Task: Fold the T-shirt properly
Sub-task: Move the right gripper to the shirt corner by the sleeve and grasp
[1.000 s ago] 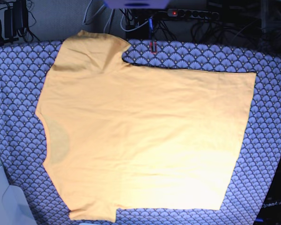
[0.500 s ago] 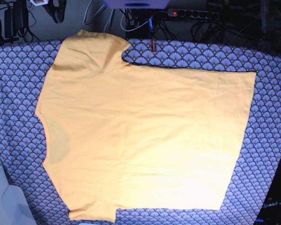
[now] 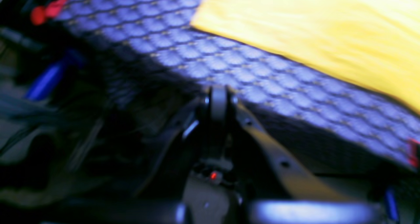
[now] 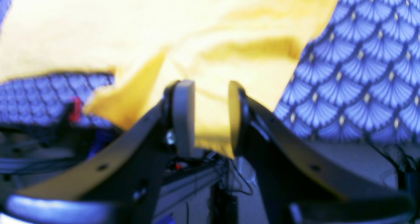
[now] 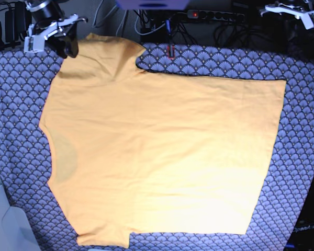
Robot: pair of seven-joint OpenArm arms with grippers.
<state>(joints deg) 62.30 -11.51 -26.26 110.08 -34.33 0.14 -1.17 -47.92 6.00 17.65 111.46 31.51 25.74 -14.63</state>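
The orange-yellow T-shirt (image 5: 162, 151) lies flat on the fan-patterned cloth (image 5: 303, 157), neckline to the left and hem to the right. My right gripper (image 5: 68, 48) hovers at the far-left sleeve (image 5: 102, 55). In the right wrist view this gripper (image 4: 208, 115) is open, the sleeve's edge (image 4: 213, 70) showing between and beyond its grey fingers (image 4: 183, 115), with nothing clamped. My left gripper (image 5: 298, 13) is at the far right, beyond the table's back edge. In the left wrist view it (image 3: 219, 101) is shut and empty, with the shirt's corner (image 3: 311, 30) ahead to the right.
Cables and a power strip (image 5: 214, 15) run behind the table's far edge. A red clip (image 5: 171, 51) sits at the back edge near the sleeve. The patterned cloth drops away at the far edge (image 3: 295, 132).
Both arms have come into the base view at the far corners. The right gripper has moved in over the far-left sleeve and opened. The shirt has not moved.
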